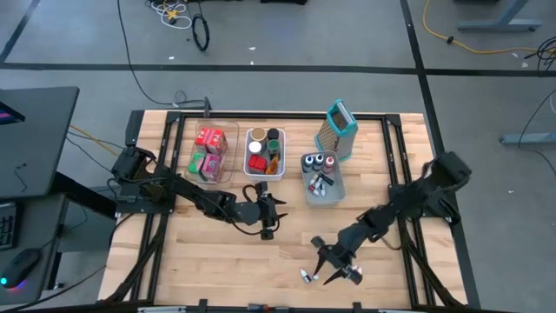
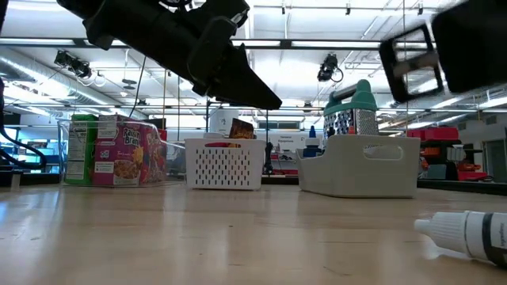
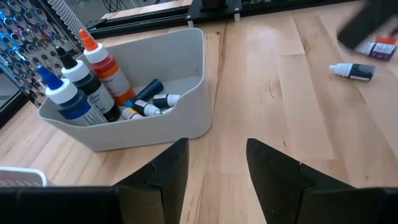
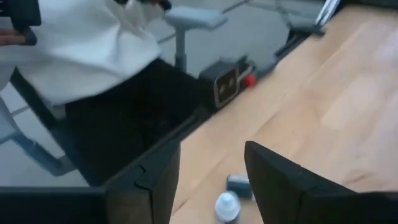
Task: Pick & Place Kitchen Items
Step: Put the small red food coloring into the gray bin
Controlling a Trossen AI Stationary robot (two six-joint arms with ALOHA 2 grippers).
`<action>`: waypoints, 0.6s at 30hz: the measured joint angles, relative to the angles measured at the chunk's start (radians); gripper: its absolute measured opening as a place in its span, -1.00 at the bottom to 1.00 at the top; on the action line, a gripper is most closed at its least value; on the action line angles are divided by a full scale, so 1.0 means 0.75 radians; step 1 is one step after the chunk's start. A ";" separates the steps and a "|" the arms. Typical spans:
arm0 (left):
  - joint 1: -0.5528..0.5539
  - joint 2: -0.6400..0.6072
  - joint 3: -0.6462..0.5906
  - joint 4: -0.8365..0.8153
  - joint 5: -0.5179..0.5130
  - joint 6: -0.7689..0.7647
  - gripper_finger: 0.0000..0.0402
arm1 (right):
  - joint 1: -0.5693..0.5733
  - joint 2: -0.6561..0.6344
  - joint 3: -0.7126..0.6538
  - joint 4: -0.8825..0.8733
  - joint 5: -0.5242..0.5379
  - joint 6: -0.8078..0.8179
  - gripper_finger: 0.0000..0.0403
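Note:
A small white bottle with a dark band (image 1: 306,276) (image 2: 467,233) (image 3: 351,70) lies on its side on the wood near the table's front edge. A second small item with a red label (image 3: 382,48) (image 1: 353,275) lies just to its right. My right gripper (image 1: 328,269) (image 4: 211,180) hovers open over them, pointing toward the near edge. In its wrist view the white bottle (image 4: 229,202) shows between the fingers without touching them. My left gripper (image 1: 266,216) (image 3: 217,168) is open and holds nothing at mid-table, facing the grey bin (image 3: 155,118).
Along the far side stand a clear bin of red and pink packets (image 1: 211,152), a white bin of jars (image 1: 264,152), the grey bin of bottles (image 1: 323,178) and a metal grater with a teal top (image 1: 339,130). Beyond the near edge sits a person in white (image 4: 93,43).

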 joint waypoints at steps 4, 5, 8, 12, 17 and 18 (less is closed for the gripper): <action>0.000 0.000 0.000 -0.001 0.000 0.000 -0.15 | 0.007 0.143 -0.001 0.089 -0.026 0.007 -0.06; 0.000 0.000 0.000 -0.001 0.000 0.000 -0.15 | 0.007 0.167 0.000 0.107 -0.026 0.007 -0.06; 0.000 0.000 0.000 -0.001 0.005 -0.002 -0.15 | -0.007 0.209 -0.001 0.138 -0.029 0.009 -0.06; 0.000 0.000 0.000 -0.002 0.005 -0.005 -0.15 | -0.026 0.236 -0.001 0.157 -0.020 0.033 -0.08; 0.000 0.000 0.000 -0.002 0.005 -0.007 -0.15 | -0.030 0.269 0.000 0.164 -0.001 0.078 -0.20; 0.000 0.000 0.000 -0.001 0.005 -0.008 -0.15 | -0.030 0.272 0.000 0.164 -0.007 0.083 -0.23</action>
